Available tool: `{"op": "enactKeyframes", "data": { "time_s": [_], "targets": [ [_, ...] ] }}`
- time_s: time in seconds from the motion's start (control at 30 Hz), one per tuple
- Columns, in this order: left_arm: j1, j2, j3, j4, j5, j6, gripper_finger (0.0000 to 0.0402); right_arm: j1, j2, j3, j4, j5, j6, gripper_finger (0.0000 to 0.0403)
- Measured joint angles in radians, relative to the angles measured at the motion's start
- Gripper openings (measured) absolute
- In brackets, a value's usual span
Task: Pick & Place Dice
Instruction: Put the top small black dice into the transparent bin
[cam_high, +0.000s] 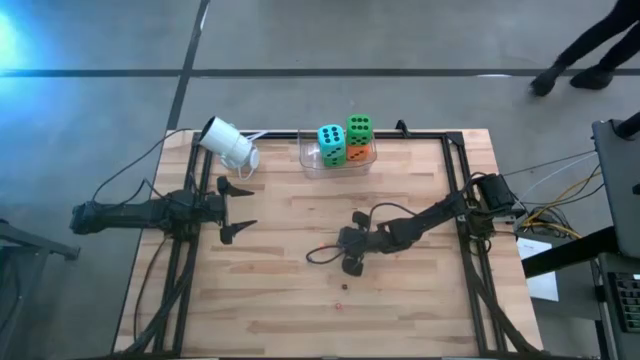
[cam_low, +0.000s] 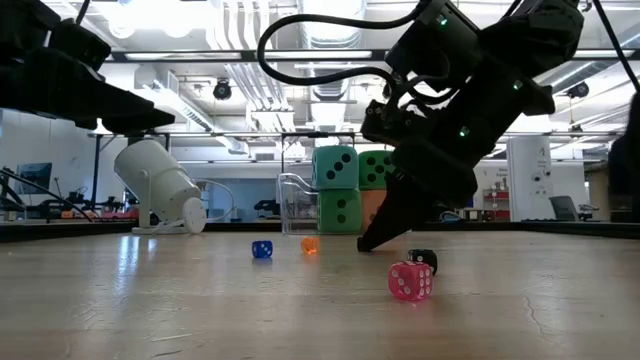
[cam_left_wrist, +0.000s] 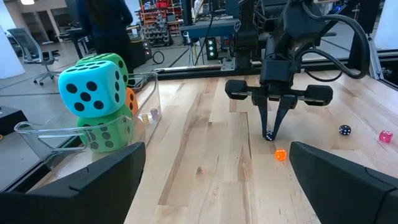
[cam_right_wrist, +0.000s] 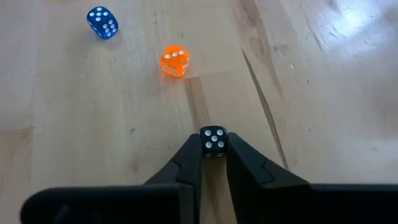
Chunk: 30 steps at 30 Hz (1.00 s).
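With the big dice (cam_high: 345, 141) already in the far tray (cam_high: 310, 160), our right gripper (cam_right_wrist: 214, 157) clamps a black die (cam_right_wrist: 214, 140), our left gripper (cam_high: 236, 208) waits with fingers apart, and orange (cam_right_wrist: 174, 61), blue (cam_right_wrist: 102, 22) and pink (cam_low: 410, 281) dice remain.

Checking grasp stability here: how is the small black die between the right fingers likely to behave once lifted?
The black die looks rigid, so the right gripper shouldn't crush it. It is caught only at the fingertips, so it could pivot or pop out. If dropped, it would probably tumble across the smooth table.

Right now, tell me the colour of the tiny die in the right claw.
Black with white pips: the tiny die sits pinched in the right claw, clearest in the right wrist view.
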Motion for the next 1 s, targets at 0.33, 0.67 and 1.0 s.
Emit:
{"op": "enactKeyframes", "data": {
  "time_s": [0.33, 0.67, 1.0],
  "targets": [
    [0.000, 0.000, 0.000, 0.000, 0.000, 0.000, 0.0400, -0.032, -0.142, -0.001, -0.070, 0.070, -0.084, 0.0047],
    [0.000, 0.000, 0.000, 0.000, 0.000, 0.000, 0.0400, -0.190, -0.375, -0.001, -0.232, 0.104, -0.161, 0.0050],
    [0.000, 0.000, 0.000, 0.000, -0.001, 0.002, 0.0400, -0.303, -0.479, -0.001, -0.298, 0.082, -0.200, 0.0051]
  ]
}}
